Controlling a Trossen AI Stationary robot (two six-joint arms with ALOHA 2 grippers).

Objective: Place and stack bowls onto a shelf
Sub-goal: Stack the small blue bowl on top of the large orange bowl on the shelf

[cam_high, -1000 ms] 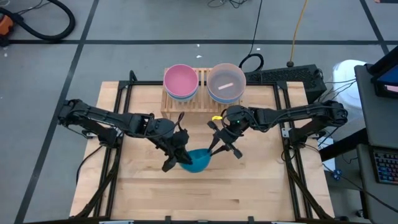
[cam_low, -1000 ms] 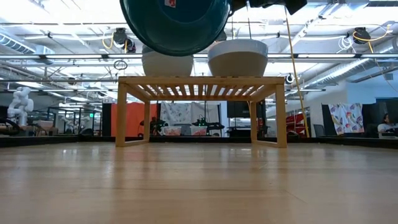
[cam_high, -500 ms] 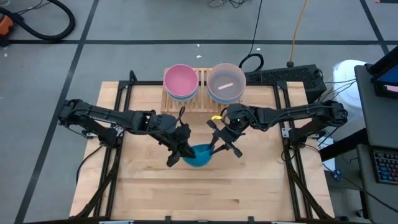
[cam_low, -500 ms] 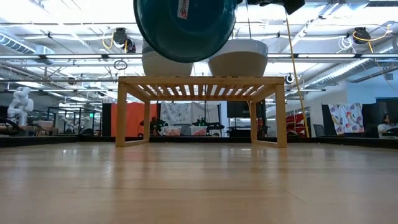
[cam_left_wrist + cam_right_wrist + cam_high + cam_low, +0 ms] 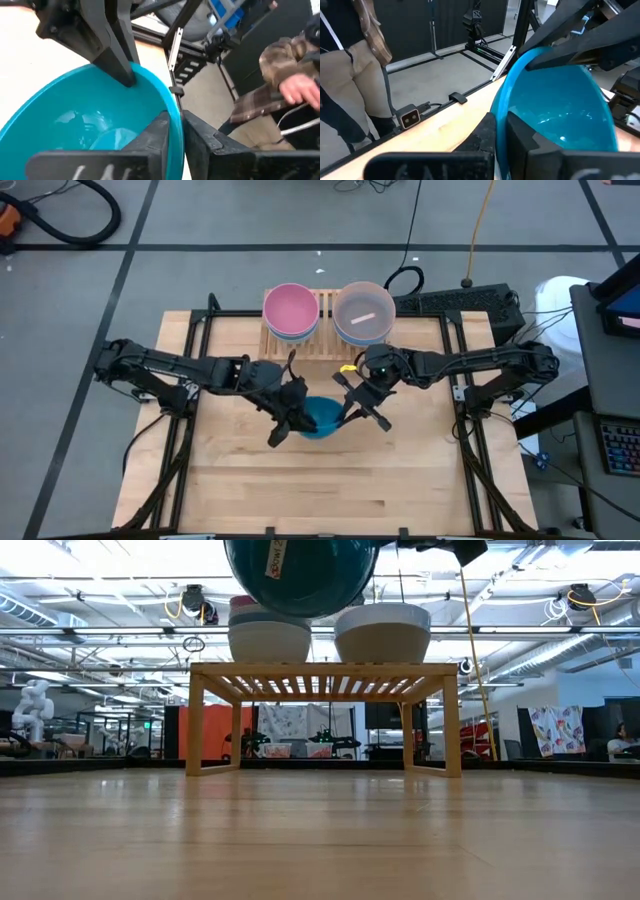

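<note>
A teal bowl (image 5: 320,420) hangs in the air over the middle of the table between both grippers; in the low view the teal bowl (image 5: 300,575) is high above the tabletop. My left gripper (image 5: 297,420) is opening at its left rim, my right gripper (image 5: 347,412) is shut on its right rim. The light-wood shelf (image 5: 325,340) stands at the far edge on its short legs (image 5: 195,720). It carries a stack topped by a pink bowl (image 5: 291,311) and a stack topped by a pale greyish bowl (image 5: 362,313). My left gripper (image 5: 181,120) is opening at the teal bowl's rim (image 5: 172,102), one finger inside the bowl (image 5: 160,132) and one outside (image 5: 202,140), coming from the table's left. The bowl is lifted clear. My right gripper (image 5: 501,120) pinches the opposite rim (image 5: 501,102), one finger on the bowl's inner side (image 5: 520,132) and one on its outer side (image 5: 485,132), coming from the table's right.
Black frame rails (image 5: 190,360) run along the table's left and right sides. A keyboard (image 5: 455,302) lies past the far right corner. The near half of the wooden tabletop (image 5: 320,490) is bare. A person (image 5: 350,65) stands beside the table.
My left gripper has carried the teal bowl toward the far edge and the shelf, slightly up, and my right gripper has closed on its rim. In the low view the bowl has shifted right and looks smaller.
</note>
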